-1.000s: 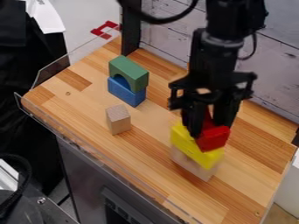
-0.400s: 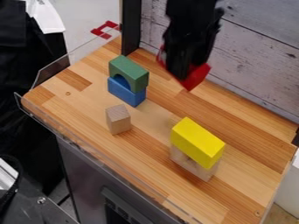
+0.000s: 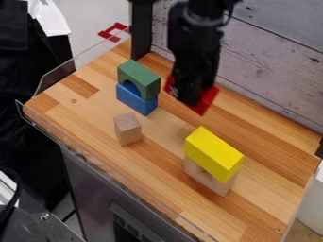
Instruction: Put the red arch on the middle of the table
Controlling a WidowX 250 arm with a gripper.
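Ok, gripper (image 3: pixel 190 98) clamped on red arch (image 3: pixel 204 102); it's btwn the fingers, above tbl (image 3: pixel 165 166).

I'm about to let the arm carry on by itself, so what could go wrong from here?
The red arch hangs in the gripper above the table, so it might tip if released too high. The green arch sits on the blue block nearby and could get knocked off. The small wooden block could be bumped too.
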